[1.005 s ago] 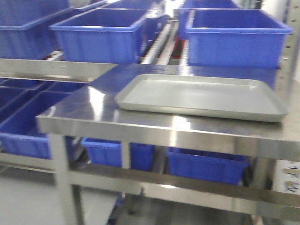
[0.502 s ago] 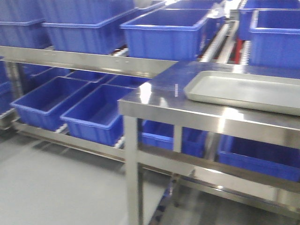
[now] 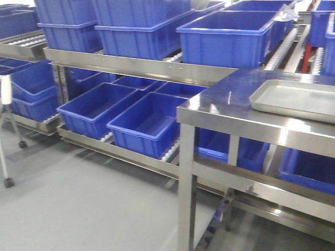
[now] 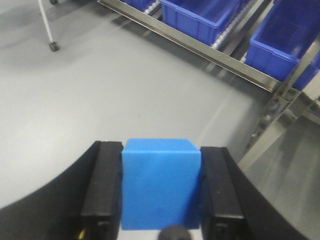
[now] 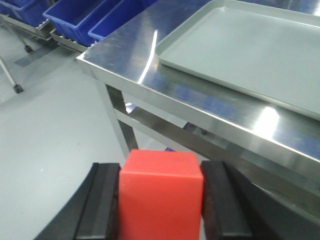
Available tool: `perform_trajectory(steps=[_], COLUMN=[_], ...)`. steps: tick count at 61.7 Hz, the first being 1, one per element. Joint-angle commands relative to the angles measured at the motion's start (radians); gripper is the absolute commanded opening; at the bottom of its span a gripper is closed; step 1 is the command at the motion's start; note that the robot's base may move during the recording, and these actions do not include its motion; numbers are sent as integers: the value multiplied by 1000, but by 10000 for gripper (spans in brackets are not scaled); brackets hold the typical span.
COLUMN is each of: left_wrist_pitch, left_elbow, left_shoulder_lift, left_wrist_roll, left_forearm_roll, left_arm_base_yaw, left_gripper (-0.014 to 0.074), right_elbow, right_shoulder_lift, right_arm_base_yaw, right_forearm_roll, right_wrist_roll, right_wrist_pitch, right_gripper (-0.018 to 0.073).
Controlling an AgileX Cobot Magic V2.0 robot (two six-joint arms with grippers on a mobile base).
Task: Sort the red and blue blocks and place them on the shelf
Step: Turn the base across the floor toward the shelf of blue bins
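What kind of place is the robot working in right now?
Probably a warehouse or factory stockroom: a steel shelf with rollers holds rows of big blue bins, beside a stainless table on a bare grey floor.

We list the red block point(image 5: 161, 197) as cut by the near edge of its wrist view. The blue one's lower face is partly covered by a dark round part point(image 4: 172, 233) we cannot identify. In the front view the tray point(image 3: 296, 99) and table point(image 3: 225, 107) run off the right edge, the shelf point(image 3: 141, 67) off the left, and a wheeled stand point(image 3: 5, 90) at the left shows only in part.
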Motion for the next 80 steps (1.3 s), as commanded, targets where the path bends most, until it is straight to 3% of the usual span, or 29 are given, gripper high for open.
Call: perform_trajectory(steps=[1, 80], left_wrist_pitch=[-70, -70], left_elbow=[-29, -29], left_shoulder_lift=[3, 3], left_wrist_roll=[-5, -5], left_forearm_roll=[12, 12], left_arm_base_yaw=[0, 0], left_gripper=[125, 125], right_elbow=[-28, -28], right_shoulder_lift=[-1, -1], right_arm_base_yaw=[-6, -6], right_forearm_roll=[-12, -12], right_wrist_roll=[-7, -7], right_wrist_pitch=[-88, -88], right_gripper=[49, 49])
